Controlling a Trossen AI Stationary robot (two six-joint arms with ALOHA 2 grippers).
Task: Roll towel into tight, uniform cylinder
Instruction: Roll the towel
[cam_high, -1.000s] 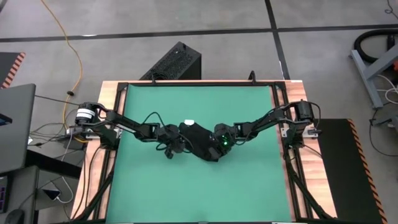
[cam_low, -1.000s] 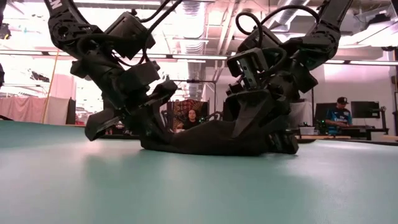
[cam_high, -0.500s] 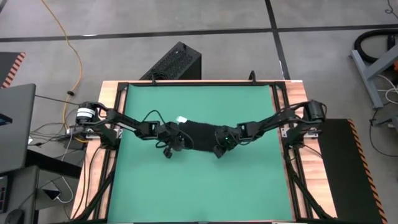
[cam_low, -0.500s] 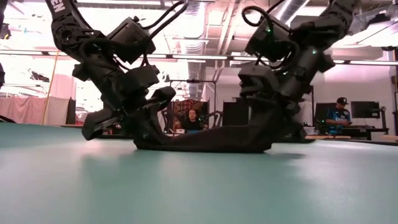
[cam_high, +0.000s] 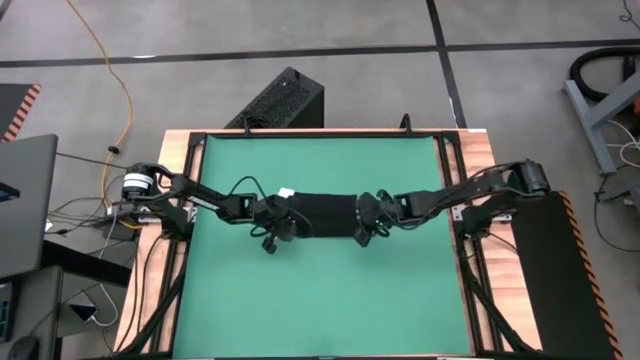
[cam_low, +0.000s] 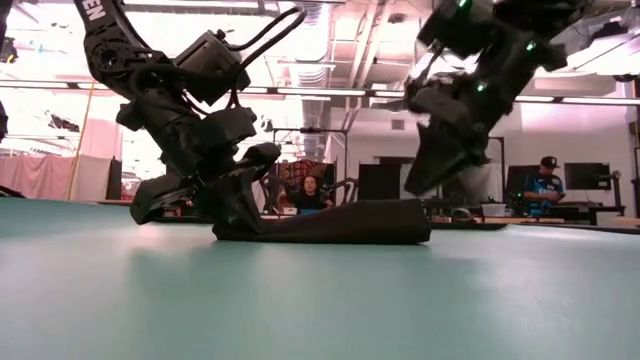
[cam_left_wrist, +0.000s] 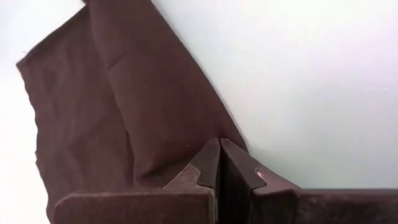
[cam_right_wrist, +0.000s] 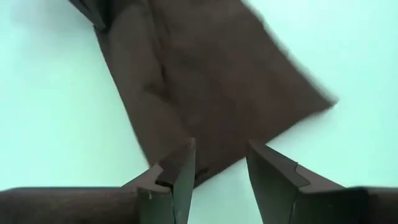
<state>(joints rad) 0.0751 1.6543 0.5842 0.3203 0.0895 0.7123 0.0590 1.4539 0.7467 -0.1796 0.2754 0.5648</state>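
Towel (cam_high: 322, 214) is soft and limp; left gripper (cam_high: 285, 222) clamps its left end, right gripper (cam_high: 362, 225) stands apart, empty: regrasp the right end.

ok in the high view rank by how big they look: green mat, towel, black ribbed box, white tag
1. green mat
2. black ribbed box, though it sits on the floor, farther from the camera
3. towel
4. white tag
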